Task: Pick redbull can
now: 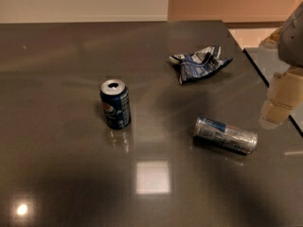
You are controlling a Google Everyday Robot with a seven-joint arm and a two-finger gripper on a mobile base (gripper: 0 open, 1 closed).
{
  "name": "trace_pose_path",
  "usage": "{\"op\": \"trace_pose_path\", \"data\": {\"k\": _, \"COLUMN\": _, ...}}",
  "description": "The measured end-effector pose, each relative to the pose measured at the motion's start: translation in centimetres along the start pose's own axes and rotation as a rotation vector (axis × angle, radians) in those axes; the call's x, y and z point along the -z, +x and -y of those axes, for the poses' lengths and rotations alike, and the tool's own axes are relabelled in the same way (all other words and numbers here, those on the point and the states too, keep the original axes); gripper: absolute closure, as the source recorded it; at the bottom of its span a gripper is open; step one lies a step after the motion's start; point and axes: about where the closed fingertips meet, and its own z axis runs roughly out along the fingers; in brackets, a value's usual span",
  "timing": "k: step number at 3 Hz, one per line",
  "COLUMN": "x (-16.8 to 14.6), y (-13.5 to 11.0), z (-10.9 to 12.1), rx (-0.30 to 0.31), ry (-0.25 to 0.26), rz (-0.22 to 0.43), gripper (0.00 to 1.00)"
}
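Note:
The redbull can (225,135) is a slim silver can with blue patches. It lies on its side on the dark glossy table (57,79), right of centre, with its length running left to right. My gripper (278,106) hangs at the right edge of the view, above and to the right of the can and apart from it. Only its pale, blocky lower part shows.
A dark blue Pepsi can (115,103) stands upright left of centre, its top opened. A crumpled blue-and-white foil bag (200,63) lies behind the redbull can. The table's right edge (265,79) runs diagonally near the gripper, with a second surface beyond it.

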Motion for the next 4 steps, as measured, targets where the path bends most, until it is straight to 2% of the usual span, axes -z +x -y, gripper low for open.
{"op": "trace_pose_path", "data": {"k": 2, "x": -0.2, "y": 0.2, "z": -0.4, "rx": 0.006, "ry": -0.006, "rz": 0.0, "gripper": 0.0}}
{"op": "trace_pose_path", "data": {"k": 4, "x": -3.5, "y": 0.7, "z": -2.2, "rx": 0.036, "ry": -0.035, "rz": 0.006, "gripper": 0.0}}
